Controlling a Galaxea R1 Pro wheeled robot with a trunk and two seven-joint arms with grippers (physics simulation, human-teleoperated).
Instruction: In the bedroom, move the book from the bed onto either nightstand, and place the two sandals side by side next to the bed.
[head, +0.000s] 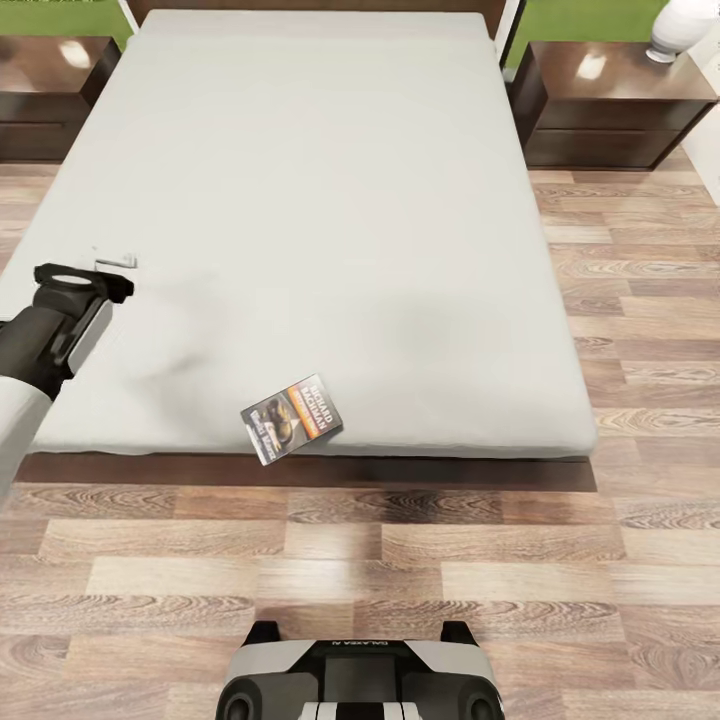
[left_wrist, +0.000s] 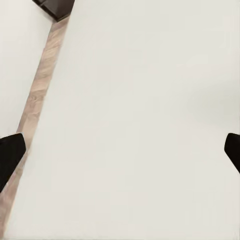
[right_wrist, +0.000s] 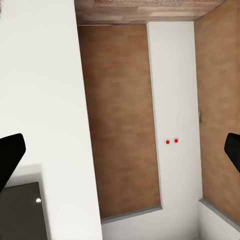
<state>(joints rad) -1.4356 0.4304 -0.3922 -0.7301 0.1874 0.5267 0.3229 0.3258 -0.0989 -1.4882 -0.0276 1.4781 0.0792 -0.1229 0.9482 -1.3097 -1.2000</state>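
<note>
1. Starting at the left, a dark brown glossy nightstand (head: 50, 95) is sitting beside the head of the bed, its top catching a bright glare, its drawer fronts facing out over the wood-plank floor (head: 400, 560), which is running in mixed pale and brown boards with a strong grain.
2. The left arm (head: 45, 330) is reaching in over the left side of the mattress, black at the wrist and grey farther back; in the left wrist view the left gripper (left_wrist: 120, 150) is hovering over plain pale fabric with its black fingertips (left_wrist: 10, 155) standing wide apart and nothing between them.
3. The bed (head: 320, 230) is taking up the middle: a smooth, pale grey mattress, flat and rectangular, on a dark brown frame that is showing as a strip along the foot.
4. The book (head: 293, 418) is lying flat and skewed near the foot edge of the mattress, a thin paperback with a dark cover picture and orange and white lettering too small to read.
5. Below it, the robot's base (head: 360, 675) is showing mirrored "GALAXEA" lettering.
6. At the right, a second nightstand (head: 610, 105) is carrying a white rounded object (head: 680, 28).
7. The right gripper (right_wrist: 120, 150) is facing white walls and brown panels, fingers spread apart, empty.
</note>
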